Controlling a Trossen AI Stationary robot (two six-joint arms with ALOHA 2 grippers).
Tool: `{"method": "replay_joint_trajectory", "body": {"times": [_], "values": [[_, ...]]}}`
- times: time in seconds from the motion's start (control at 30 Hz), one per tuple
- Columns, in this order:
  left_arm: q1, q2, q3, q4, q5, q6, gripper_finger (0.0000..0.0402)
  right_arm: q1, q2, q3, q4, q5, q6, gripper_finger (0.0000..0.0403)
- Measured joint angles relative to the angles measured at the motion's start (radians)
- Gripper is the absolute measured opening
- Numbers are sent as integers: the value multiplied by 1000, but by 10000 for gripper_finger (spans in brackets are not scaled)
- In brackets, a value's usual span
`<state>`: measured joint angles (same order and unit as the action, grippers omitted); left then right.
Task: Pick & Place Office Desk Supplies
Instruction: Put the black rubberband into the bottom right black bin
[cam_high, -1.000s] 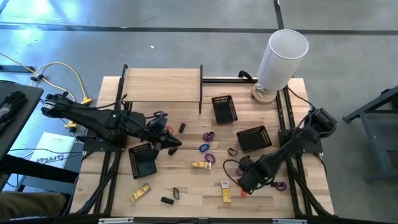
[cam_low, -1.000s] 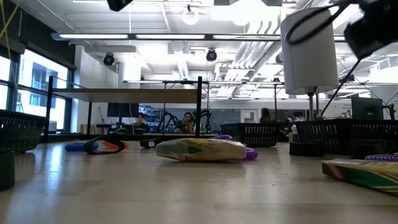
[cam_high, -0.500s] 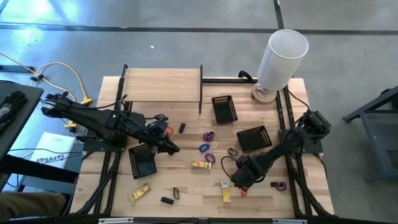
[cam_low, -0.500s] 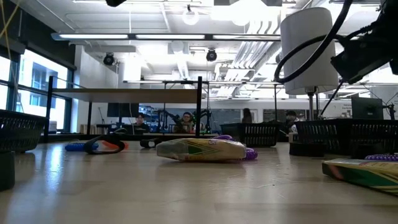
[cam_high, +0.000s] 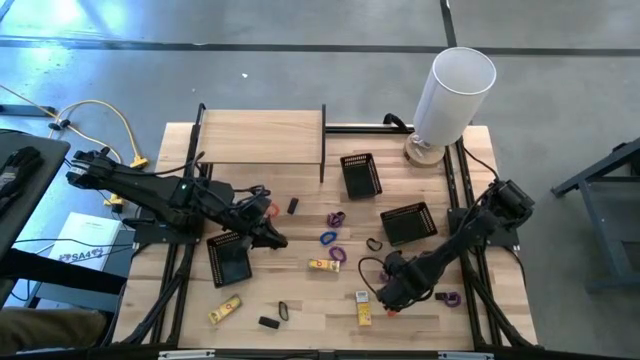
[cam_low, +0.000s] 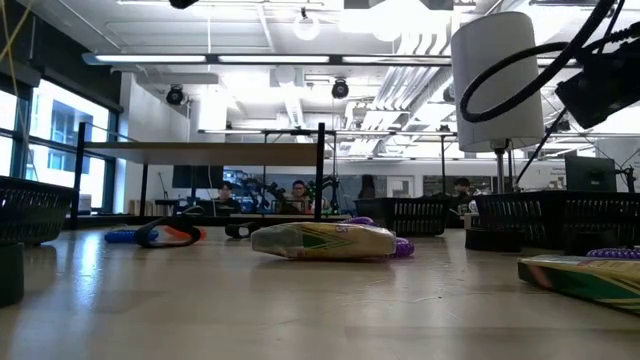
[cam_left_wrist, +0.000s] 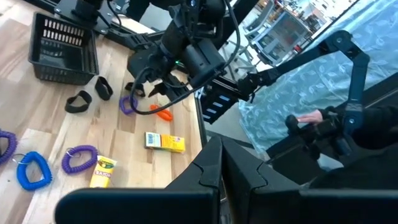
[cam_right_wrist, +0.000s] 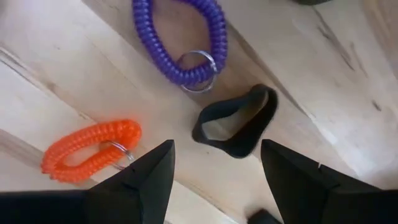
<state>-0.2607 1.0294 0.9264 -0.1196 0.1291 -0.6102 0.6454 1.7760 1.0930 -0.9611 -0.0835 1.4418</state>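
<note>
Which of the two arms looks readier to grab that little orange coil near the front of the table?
The right one, probably. Its right gripper hangs open directly over a black loop, with a purple coil and the orange coil beside it. The left gripper is across the table, by a mesh tray.

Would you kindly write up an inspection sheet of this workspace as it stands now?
Surface: wooden table, shelf at the back.
Job's things: orange coil, purple coil and black loop before the right gripper; yellow packet mid-table.
Clutter: mesh trays, white cylinder.
Grippers: right open, low over the loops; left gripper beside a tray.
Cables: yellow cable off-table.
Surroundings: people in the room behind.
</note>
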Motion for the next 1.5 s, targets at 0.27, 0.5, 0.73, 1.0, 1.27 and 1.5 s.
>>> {"method": "replay_joint_trajectory", "body": {"times": [0.27,0.5,0.73,1.0,1.27,1.5], "values": [[0,0,0,0,0,4,1,-26,0,-72,80,-7,29,227],[0,0,0,0,1,7,1,-48,-7,-116,131,-55,51,227],[0,0,0,1,1,3,1,-52,-6,-121,141,-54,47,200],[0,-1,0,27,-20,2,1,-52,-3,-121,148,-54,31,61],[0,-1,0,27,-54,8,1,-44,-27,-99,63,-103,7,5],[1,0,0,30,-56,8,1,-54,-152,83,-207,-100,-56,4]]}}
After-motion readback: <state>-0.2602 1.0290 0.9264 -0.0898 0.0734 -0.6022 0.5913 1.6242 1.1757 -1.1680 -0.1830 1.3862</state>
